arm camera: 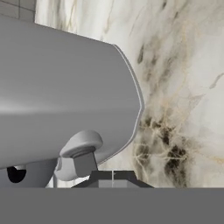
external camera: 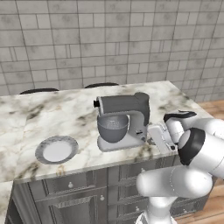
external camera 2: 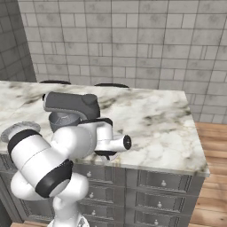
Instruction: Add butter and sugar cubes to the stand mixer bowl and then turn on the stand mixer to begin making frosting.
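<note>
Marble counter (external camera: pixel 78 109) below grey tiled wall (external camera: pixel 109 39) holds stand mixer (external camera: pixel 122 120); jaws closed, empty.

A marble counter (external camera: pixel 65 109) with grey and brown veining is seen across both base views, and its veined surface (arm camera: pixel 183 87) is also shown in the hand view. A round grey plate (external camera: pixel 56 149) is laid flat on the counter near its front edge, towards the left in the left base view. Grey cabinet drawers (external camera 2: pixel 164 181) with small round knobs are set under the counter. A wall of pale grey tiles (external camera: pixel 109 39) is seen behind it. Two dark chair backs (external camera: pixel 101 85) are glimpsed just beyond the far edge. A wooden floor (external camera 2: pixel 215 146) is visible to the right.
</note>
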You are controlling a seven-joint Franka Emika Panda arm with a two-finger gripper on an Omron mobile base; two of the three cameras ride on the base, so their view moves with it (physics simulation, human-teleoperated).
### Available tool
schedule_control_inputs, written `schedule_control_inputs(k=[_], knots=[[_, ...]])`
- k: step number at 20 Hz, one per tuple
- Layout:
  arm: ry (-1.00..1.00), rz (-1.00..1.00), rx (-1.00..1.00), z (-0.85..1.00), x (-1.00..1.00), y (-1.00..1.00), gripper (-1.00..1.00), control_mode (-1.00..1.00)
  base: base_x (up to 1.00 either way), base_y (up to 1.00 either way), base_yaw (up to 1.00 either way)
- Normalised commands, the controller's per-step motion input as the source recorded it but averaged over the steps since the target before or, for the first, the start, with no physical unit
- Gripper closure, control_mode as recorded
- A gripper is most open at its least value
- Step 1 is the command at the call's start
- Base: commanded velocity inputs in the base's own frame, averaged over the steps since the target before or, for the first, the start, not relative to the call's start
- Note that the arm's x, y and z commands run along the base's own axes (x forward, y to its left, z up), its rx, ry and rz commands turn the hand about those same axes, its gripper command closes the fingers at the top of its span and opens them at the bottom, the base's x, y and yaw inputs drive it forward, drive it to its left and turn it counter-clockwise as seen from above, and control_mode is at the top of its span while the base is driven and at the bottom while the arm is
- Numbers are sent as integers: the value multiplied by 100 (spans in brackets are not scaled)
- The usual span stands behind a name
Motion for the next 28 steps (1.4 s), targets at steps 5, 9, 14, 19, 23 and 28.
schedule_control_inputs(k=[5, 9, 14, 19, 23, 28], knots=[[0, 0, 0, -1, 0, 7, 100, -100, 0, 0, 0], [0, 0, 0, 0, 0, 30, 100, -100, 0, 0, 0], [0, 0, 0, 0, 0, 27, 100, -100, 0, 0, 0], [0, 0, 0, 0, 0, 14, 100, -100, 0, 0, 0], [0, 0, 0, 0, 0, 3, 100, -100, 0, 0, 0], [6, 0, 6, 0, 0, 37, 100, -100, 0, 0, 0]])
